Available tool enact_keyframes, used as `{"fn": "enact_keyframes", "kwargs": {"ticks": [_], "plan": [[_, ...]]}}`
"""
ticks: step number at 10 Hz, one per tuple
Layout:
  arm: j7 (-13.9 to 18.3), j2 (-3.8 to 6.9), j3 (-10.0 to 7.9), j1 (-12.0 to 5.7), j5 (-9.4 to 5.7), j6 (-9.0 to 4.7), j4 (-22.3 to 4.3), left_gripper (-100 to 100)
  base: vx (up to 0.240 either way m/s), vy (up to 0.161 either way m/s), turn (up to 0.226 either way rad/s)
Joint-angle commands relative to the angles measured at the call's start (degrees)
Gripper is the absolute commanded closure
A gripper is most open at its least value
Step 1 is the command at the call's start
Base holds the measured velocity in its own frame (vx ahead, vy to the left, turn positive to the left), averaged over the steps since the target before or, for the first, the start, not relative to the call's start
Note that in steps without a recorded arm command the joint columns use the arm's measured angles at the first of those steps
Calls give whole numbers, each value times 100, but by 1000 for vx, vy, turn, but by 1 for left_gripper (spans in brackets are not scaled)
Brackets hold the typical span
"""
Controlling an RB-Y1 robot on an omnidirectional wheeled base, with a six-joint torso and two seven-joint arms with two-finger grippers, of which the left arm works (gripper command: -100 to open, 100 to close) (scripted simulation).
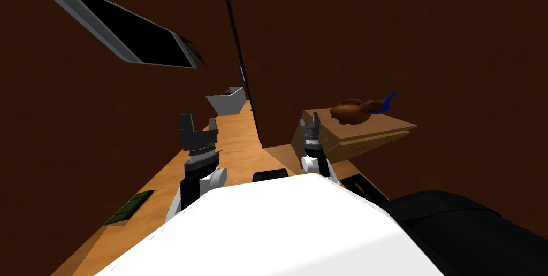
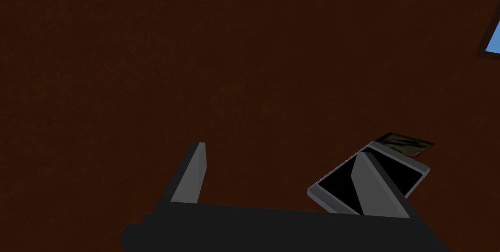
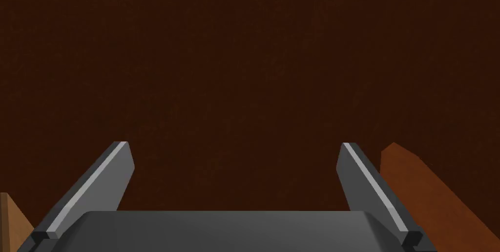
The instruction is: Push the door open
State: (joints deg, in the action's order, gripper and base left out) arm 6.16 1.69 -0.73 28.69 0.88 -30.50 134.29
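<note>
Door (image 1: 299,43): flat dk-brown panel straight ahead of R claw (image 1: 310,122), its black edge rising btwn the two claws. Both claws are released, blades apart, w/ L claw (image 1: 198,125) facing a dk-brown wall (image 1: 80,128) that has a grey-framed, black screen (image 1: 123,27). Just R of R claw, a boxy wood counter (image 1: 369,131) carries a rounded brown pot (image 1: 350,111) w/ a blue item (image 1: 386,101) beside it; past the door edge, wood floor (image 1: 235,128) and a white open tub (image 1: 225,104), plus a green mat (image 1: 130,208) by the wall.

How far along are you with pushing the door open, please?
Done: the door looks barely ajar; a white box shows past its dark edge. In hand: the left gripper and right gripper are open, raised toward it. To do: contact and the push itself.
</note>
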Motion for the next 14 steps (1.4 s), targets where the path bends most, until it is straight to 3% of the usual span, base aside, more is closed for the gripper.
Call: {"fn": "enact_keyframes", "kwargs": {"ticks": [1, 14], "plan": [[-40, 42, -26, -19, 6, -4, -64, -100, 29, 126, 81], [-434, 359, -280, -207, 65, -48, -694, -100, 106, 194, 65]]}}
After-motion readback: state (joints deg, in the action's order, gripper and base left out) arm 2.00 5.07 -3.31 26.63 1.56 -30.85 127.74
